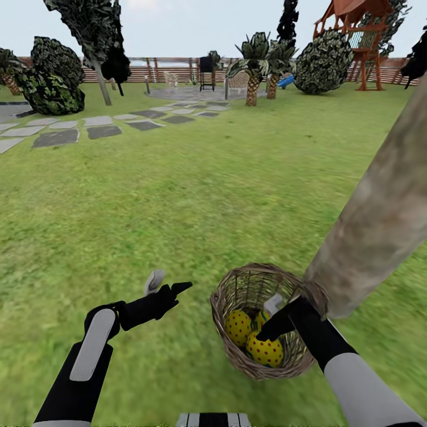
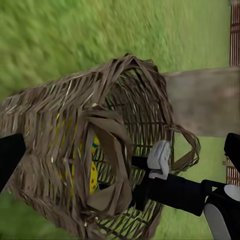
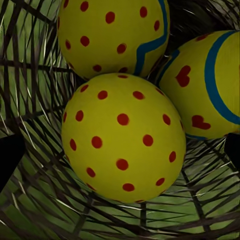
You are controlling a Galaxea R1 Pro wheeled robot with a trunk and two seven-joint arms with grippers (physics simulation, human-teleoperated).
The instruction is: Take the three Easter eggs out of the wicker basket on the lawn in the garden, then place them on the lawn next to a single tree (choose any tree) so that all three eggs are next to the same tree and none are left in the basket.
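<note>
The right gripper point(image 1: 274, 320) reaches down into the basket point(image 1: 237, 290), fingers spread; in the right wrist view a dark fingertip point(image 3: 10, 160) shows on each side of the nearest egg point(image 3: 123, 137) with open space between, so nothing is pinched. Whether a finger touches an egg cannot be told. All three eggs point(image 1: 252, 338) lie in the basket, pressed together: the dotted one in front, a second point(image 3: 112, 35) with a blue band behind it, a third point(image 3: 207, 82) with heart-like red marks beside.

The basket stands on the lawn point(image 1: 178, 196), touching or just beside the foot of the tree point(image 1: 379, 219), which rises toward 1 o'clock from it. Grey paving point(image 1: 56, 137) lies far off at 10 o'clock, palms point(image 1: 254, 71) and a fence point(image 1: 148, 72) at 12, a playset point(image 1: 356, 41) at 1.

The left gripper point(image 1: 166, 287) hovers over grass at the basket's 9 o'clock, fingers apart and empty, forearm angled in from the lower left. The right forearm slants in from the lower right over the rim.
</note>
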